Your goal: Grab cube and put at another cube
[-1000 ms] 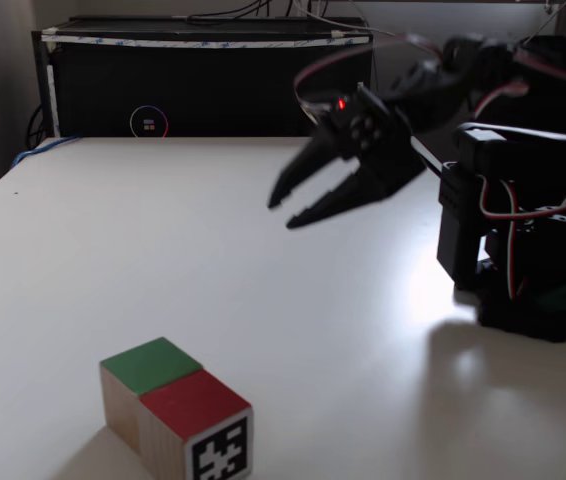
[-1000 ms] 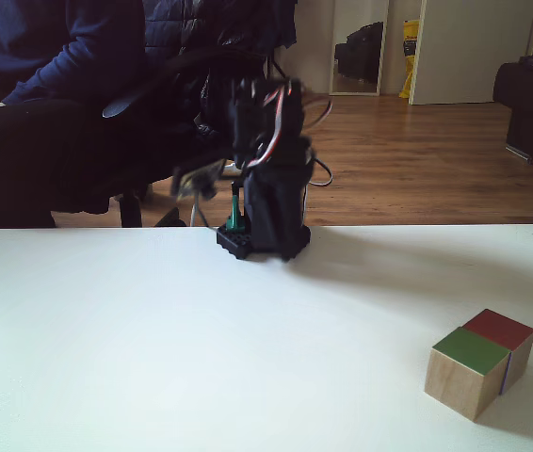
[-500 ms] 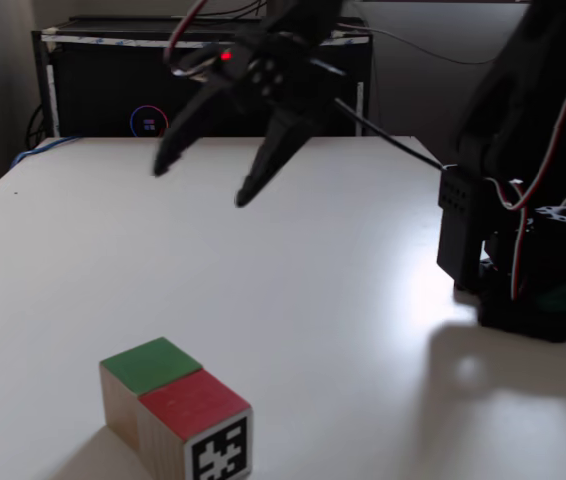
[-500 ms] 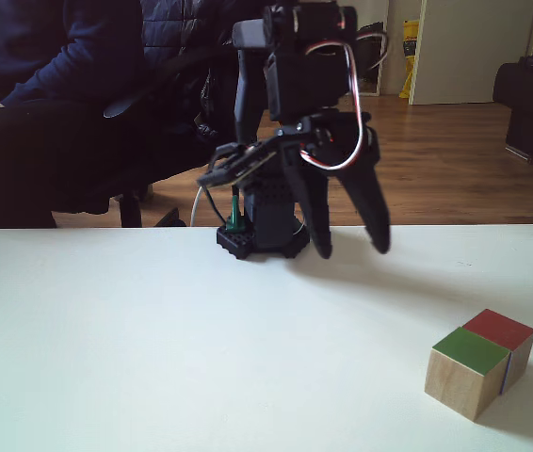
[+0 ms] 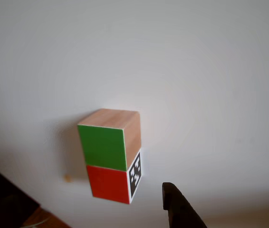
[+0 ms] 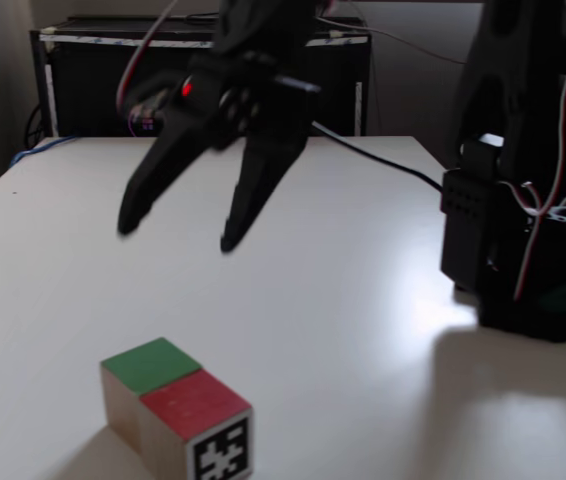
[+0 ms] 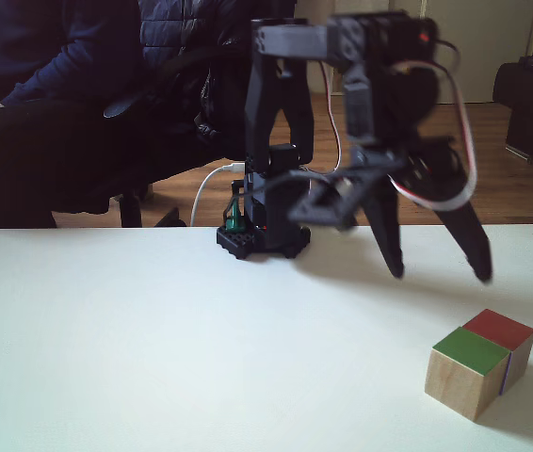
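Tool (image 6: 173,235) hangs with fingers spread wide above the worktop (image 6: 363,330), well short of the cube (image 6: 143,395), which touches another cube (image 6: 203,430); a descent could knock both, the pair being flush; the marker (image 6: 221,452) probably carries no readable writing.

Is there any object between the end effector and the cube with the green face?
Nothing visible. The end effector hangs open above the table, and only bare tabletop lies between it and the cube, which sits touching another cube.
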Controlling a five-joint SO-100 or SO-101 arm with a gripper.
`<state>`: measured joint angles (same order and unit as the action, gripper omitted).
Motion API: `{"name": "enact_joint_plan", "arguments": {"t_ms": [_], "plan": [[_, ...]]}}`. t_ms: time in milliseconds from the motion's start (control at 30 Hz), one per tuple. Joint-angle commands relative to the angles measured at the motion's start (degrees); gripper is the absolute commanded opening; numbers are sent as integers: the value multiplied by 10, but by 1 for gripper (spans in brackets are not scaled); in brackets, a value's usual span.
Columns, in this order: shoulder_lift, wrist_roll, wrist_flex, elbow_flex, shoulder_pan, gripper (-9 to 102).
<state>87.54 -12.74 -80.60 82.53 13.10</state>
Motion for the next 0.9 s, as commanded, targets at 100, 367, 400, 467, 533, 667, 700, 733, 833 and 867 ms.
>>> {"name": "enact_joint_plan", "arguments": {"t_ms": [100,367,400,467,533,667,700,733,833,867], "plan": [[-120,24,-16,-130,17,47],[-265,51,-60,-271,39,48],[-279,54,-66,-287,41,48],[-309,60,-84,-327,47,48],[-339,66,-103,-368,51,49],[-404,73,-146,-459,56,49],[-422,74,-160,-484,56,49],[-441,75,-176,-515,56,49],[-513,77,-230,-634,49,48],[-516,75,-229,-633,47,47]]}}
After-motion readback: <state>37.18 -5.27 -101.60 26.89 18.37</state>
